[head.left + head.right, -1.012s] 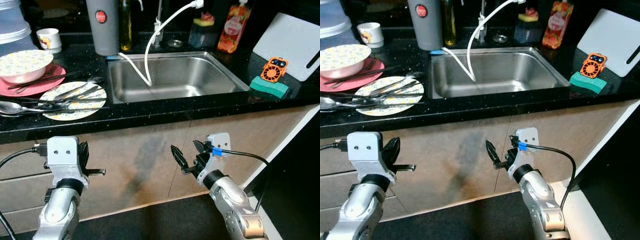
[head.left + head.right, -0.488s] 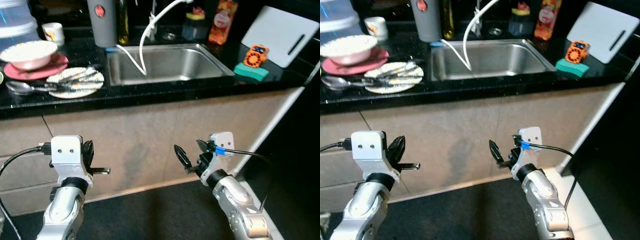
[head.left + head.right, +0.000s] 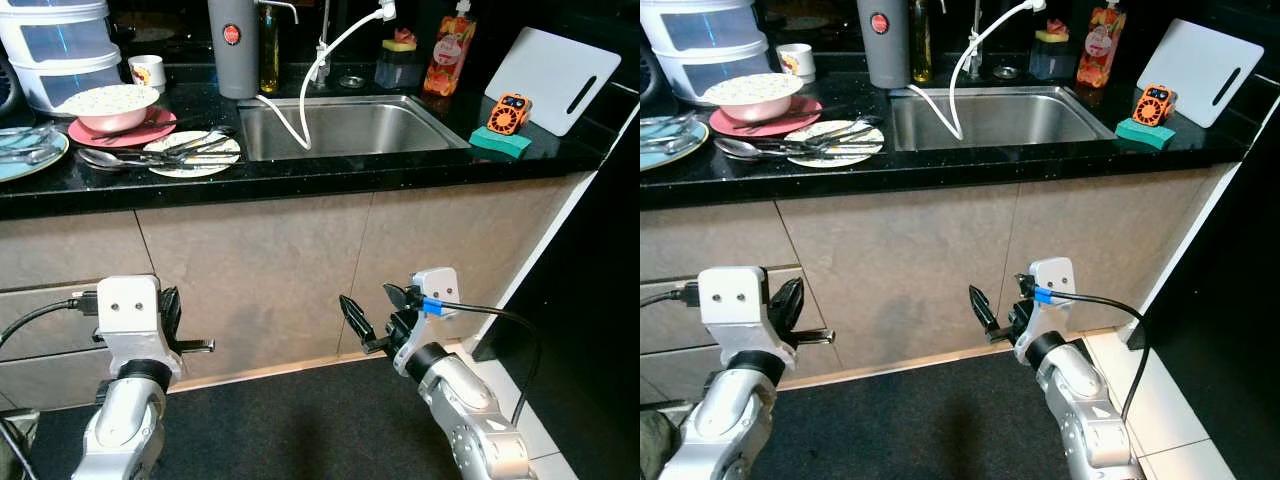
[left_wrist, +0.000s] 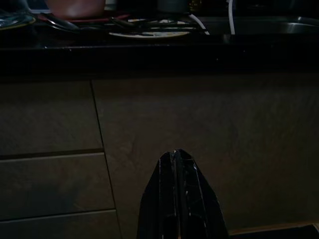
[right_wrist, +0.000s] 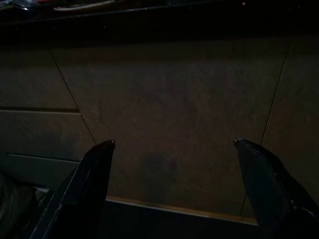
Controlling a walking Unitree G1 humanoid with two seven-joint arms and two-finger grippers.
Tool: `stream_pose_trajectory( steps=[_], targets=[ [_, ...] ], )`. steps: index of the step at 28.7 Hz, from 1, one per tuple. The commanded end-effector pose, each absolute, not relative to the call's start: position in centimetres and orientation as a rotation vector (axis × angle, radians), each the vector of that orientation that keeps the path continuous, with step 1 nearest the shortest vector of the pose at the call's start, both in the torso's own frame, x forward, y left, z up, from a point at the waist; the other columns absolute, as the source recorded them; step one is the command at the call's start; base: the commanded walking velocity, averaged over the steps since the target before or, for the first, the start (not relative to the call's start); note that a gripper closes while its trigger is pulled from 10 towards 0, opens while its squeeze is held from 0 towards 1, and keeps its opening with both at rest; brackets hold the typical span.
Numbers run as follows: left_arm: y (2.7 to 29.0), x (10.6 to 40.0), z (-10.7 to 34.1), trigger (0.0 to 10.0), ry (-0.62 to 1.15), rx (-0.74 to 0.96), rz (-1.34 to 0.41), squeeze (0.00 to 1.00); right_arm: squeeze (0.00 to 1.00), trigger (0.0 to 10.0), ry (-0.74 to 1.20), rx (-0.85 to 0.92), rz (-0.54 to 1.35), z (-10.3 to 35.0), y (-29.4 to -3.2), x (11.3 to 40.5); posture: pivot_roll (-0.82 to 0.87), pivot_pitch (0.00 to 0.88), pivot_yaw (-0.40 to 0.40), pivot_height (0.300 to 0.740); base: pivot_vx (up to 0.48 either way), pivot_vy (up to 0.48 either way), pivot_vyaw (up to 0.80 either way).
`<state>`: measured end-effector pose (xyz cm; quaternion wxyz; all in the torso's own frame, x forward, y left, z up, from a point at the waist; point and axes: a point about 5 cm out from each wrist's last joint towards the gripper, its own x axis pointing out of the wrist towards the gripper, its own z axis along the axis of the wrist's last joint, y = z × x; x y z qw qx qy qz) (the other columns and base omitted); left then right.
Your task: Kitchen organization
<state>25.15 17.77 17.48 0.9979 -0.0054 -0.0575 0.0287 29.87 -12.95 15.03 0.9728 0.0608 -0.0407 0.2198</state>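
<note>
Left end effector (image 4: 175,164) hanging closed, right end effector (image 5: 174,149) hanging open, both below worktop (image 3: 330,172) edge: empty, nothing gripped. Dirty plates (image 3: 192,155) waiting left of sink (image 3: 350,125).

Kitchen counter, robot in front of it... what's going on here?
Nothing is being handled right now. The robot stands facing the beige cabinet fronts below the black stone counter, both arms held low. Its left gripper has its fingers shut and empty; its right gripper has its fingers spread wide, also empty. On the counter, the dirty floral plate with cutlery, the pink bowl and the steel sink sit untouched.
</note>
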Motion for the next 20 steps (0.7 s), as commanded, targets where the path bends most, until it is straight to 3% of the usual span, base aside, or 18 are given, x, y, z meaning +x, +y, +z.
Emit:
stream_pose_trajectory(
  steps=[1, 4, 8, 10, 20],
  targets=[
    [17.67, 25.12, 17.12, 10.0, -0.097, -0.023, 0.063, 0.0, 0.0, 10.0, -0.08, 0.128, 0.449, 15.06, -12.95, 29.68, -0.05, 0.101, -0.051, 0.74, 0.0, 0.0, 0.0],
    [17.62, 25.08, 17.21, 10.0, -0.099, 0.014, 0.069, 0.0, 0.0, 10.0, -0.077, 0.127, 0.454, 15.04, -12.87, 29.68, -0.05, 0.102, -0.052, 0.74, 0.0, -0.082, 0.0],
    [17.35, 25.05, 17.19, 10.0, -0.1, 0.044, 0.065, 0.0, 0.0, 10.0, -0.075, 0.126, 0.458, 15.0, -12.8, 29.7, -0.05, 0.107, -0.054, 0.74, 0.0, -0.48, 0.0],
    [17.24, 24.97, 17.01, 10.0, -0.102, -0.077, 0.075, 0.0, 0.0, 10.0, -0.075, 0.125, 0.459, 15.02, -12.76, 29.7, -0.05, 0.107, -0.054, 0.74, 0.0, 0.0, 0.0],
    [17.35, 24.99, 17.16, 10.0, -0.109, -0.035, 0.079, 0.0, 0.0, 10.0, -0.073, 0.124, 0.458, 15.14, -12.83, 29.82, -0.05, 0.126, -0.058, 0.74, 0.0, 0.0, 0.0]
  ],
)
